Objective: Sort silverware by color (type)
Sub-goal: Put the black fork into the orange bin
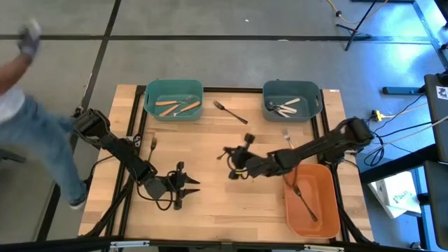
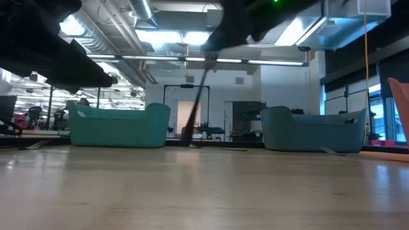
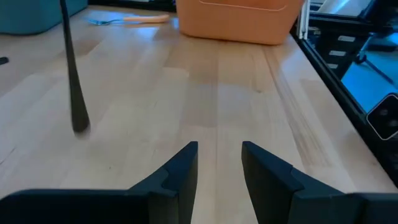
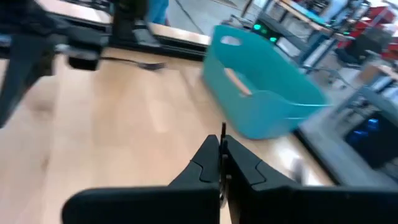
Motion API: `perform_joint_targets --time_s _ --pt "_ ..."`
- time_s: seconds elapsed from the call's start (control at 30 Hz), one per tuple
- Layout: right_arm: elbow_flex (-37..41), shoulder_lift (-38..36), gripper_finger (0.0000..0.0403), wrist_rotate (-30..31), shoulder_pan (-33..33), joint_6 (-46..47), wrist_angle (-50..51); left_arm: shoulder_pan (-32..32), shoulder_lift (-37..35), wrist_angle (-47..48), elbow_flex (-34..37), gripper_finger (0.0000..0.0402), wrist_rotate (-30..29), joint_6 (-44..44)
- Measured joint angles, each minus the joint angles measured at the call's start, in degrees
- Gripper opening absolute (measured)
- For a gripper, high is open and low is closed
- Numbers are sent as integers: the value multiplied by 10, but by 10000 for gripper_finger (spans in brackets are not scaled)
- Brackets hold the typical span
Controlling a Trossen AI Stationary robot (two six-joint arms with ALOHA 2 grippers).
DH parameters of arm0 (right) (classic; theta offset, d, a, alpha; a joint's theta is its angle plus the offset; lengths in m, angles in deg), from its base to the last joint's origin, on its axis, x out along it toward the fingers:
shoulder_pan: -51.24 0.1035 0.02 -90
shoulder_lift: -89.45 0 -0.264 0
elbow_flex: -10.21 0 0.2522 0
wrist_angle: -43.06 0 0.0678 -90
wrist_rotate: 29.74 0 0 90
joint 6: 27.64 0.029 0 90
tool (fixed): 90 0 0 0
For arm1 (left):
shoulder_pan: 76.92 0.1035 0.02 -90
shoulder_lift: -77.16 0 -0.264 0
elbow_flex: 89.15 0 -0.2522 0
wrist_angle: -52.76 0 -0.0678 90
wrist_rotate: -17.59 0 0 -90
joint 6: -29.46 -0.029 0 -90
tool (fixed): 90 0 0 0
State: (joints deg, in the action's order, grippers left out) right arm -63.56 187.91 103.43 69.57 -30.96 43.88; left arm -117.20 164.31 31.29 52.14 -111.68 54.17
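My right gripper (image 1: 231, 162) is over the middle of the table, shut on a dark metal utensil (image 2: 199, 96) that hangs slanting below it. The utensil's lower end (image 3: 78, 118) is close to the table; whether it touches, I cannot tell. My left gripper (image 1: 183, 185) is open and empty near the table's near edge, left of centre; it also shows in the left wrist view (image 3: 219, 149). Loose forks lie on the table: a dark one (image 1: 229, 110) between the two far bins, one (image 1: 152, 143) at the left, and one (image 1: 287, 136) at the right. My right gripper pinches the upper end of the dark utensil (image 4: 222, 132) between its two shut fingers. Only a thin edge shows between the fingertips. The utensil hangs below the fingers, tilted, with its lower end (image 2: 188, 133) near the table top.
A teal bin (image 1: 148, 101) at the far left holds orange-handled utensils. A blue-grey bin (image 1: 318, 98) at the far right holds pale-handled ones. An orange bin (image 1: 329, 210) at the near right holds a dark fork. A person (image 1: 28, 105) stands at the table's left side.
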Motion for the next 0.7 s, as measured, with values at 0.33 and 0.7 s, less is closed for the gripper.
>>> perform_joint_targets --time_s 0.33,0.7 --pt "0 -168 0 82 0 16 210 4 0 -4 -1 119 -3 -3" --pt "0 -262 0 86 -36 40 350 31 0 -4 -1 119 14 -10"
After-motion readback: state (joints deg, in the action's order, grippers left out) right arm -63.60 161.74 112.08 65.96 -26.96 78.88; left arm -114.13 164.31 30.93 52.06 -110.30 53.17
